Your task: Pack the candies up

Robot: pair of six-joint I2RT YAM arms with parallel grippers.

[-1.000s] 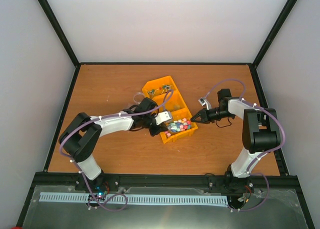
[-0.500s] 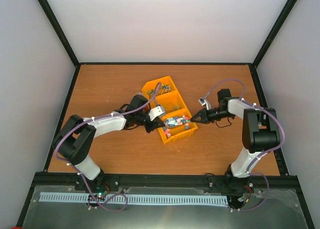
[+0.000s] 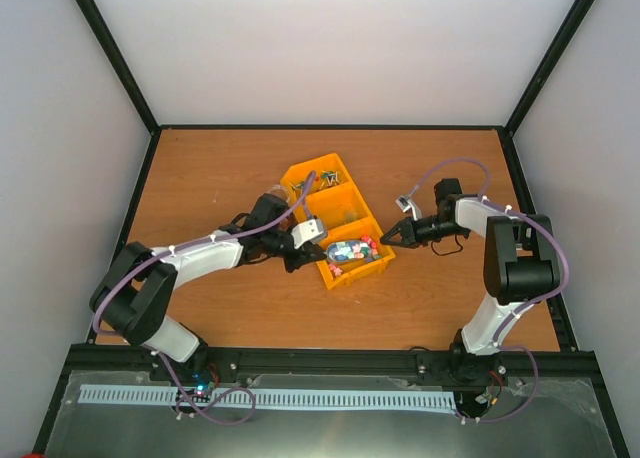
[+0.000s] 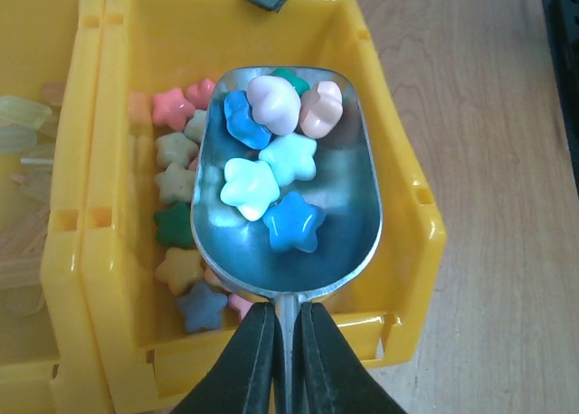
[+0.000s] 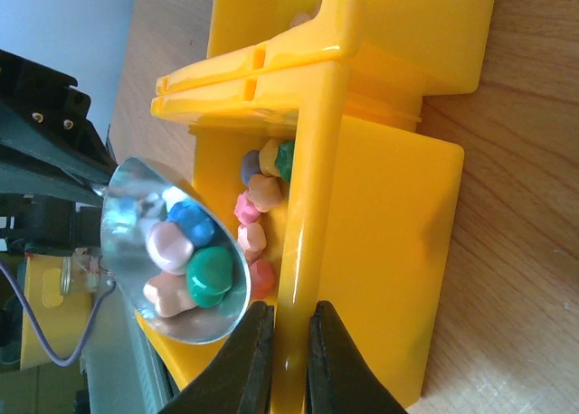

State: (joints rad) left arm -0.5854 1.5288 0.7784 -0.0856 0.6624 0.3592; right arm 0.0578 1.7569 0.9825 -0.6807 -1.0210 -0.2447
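1. While the left gripper [image 4: 288, 322] is clenched on the thin handle of a metal scoop [image 4: 351, 217], the scoop's bowl hangs roughly level over the nearest compartment of the yellow bin [image 4: 403, 251].
2. Part of the candies [image 4: 270, 181] sits in the scoop's bowl: a small cluster of star-like and rounded pieces in blue, pale turquoise, whitish pink, peach and green.
3. More of them lie on the floor of that same compartment, under and to the left of the bowl: pink, cream, dark green and dull blue stars.
4. The right gripper [image 5: 289, 316] is pinched onto the bin's side wall at that compartment, one finger on the inside and one on the outside, with the yellow rim between them.
5. Seen from above, the bin stands at an angle on the wooden table [image 3: 220, 178], its three compartments in a row between the two arms.
6. Its far compartment holds a few small pieces [image 3: 312, 182].
7. Something pale and translucent lies in the middle compartment, perhaps clear wrapping; the left wrist view is too blurred there to tell.
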